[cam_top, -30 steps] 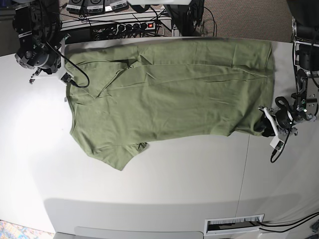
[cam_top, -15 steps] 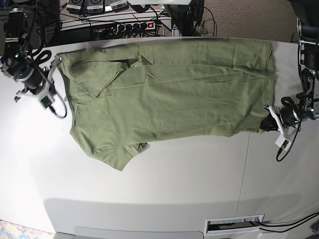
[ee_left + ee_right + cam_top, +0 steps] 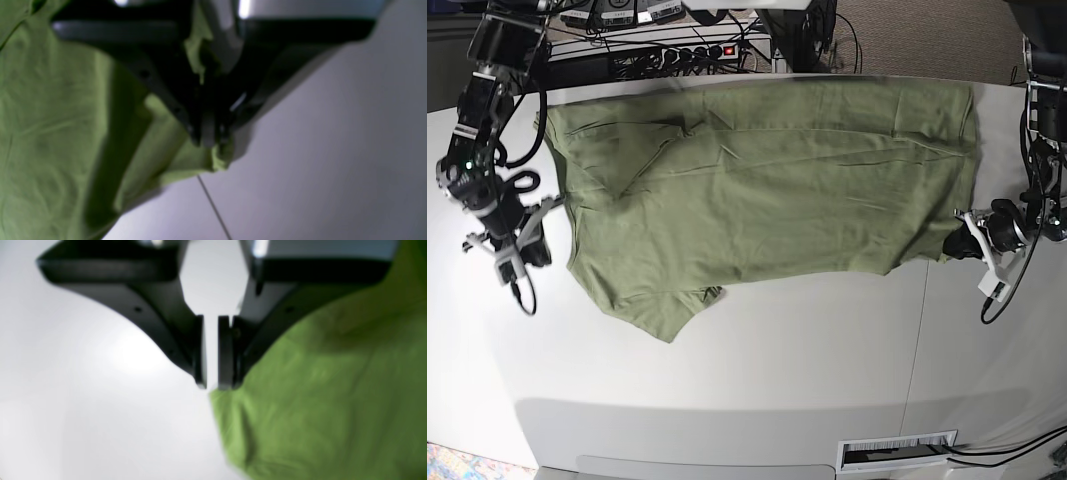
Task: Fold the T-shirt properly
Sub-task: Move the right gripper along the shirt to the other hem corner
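One T-shirt point(image 3: 767, 190), plain green, lies spread flat across the pale table point(image 3: 757, 370), and two pincers work at its opposite ends. The left pincer point(image 3: 208, 141) is clenched on the shirt: its two dark fingers point(image 3: 160, 86) meet at the tips with a small wad of green cloth squeezed between them, a corner of the hem poking out just below. From that pinch the fabric falls away to one side in a few soft folds, lifted slightly off the tabletop; to the other side there is only bare table, crossed by one thin dark seam point(image 3: 213, 206) that starts just under the tips. The right pincer point(image 3: 211, 386) is released, its two fingers standing a narrow slit apart with white table showing through the gap and nothing between them. The shirt's edge sits just beneath and beside its tips, spreading off under one finger, while bare table lies under the other. From across the room, one black cable point(image 3: 522, 290) trails from the right arm, and one power strip point(image 3: 697, 52) with a red switch sits beyond the table.
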Controlling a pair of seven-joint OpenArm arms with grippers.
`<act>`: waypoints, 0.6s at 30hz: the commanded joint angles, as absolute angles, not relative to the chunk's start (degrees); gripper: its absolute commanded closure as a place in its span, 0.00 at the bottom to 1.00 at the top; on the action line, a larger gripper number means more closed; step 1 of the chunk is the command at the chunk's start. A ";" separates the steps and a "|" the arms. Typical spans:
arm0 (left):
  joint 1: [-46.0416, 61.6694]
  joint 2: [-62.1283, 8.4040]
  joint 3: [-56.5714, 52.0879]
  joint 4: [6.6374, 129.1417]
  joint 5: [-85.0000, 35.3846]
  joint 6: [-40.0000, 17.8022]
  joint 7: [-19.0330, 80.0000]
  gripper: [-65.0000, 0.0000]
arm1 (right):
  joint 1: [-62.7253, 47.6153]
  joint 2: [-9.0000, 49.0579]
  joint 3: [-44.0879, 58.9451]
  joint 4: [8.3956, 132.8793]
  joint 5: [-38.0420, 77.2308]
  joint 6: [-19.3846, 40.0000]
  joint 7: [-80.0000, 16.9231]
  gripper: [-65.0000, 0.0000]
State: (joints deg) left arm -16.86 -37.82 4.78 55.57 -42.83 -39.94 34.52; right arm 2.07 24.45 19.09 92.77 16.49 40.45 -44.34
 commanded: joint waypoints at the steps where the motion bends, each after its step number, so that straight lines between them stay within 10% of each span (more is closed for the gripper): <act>1: -18.09 -39.16 4.36 56.66 -43.75 -40.00 34.85 1.00 | 4.99 25.19 19.49 91.31 17.06 40.00 -41.87 0.89; 18: -11.16 -39.07 4.36 63.90 -43.72 -40.00 36.49 1.00 | 21.34 23.64 4.78 68.05 11.16 40.00 -25.71 0.84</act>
State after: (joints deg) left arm -10.72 -38.06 4.51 63.44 -44.01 -39.90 35.55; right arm 19.59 22.72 4.36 67.35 10.33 40.14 -27.14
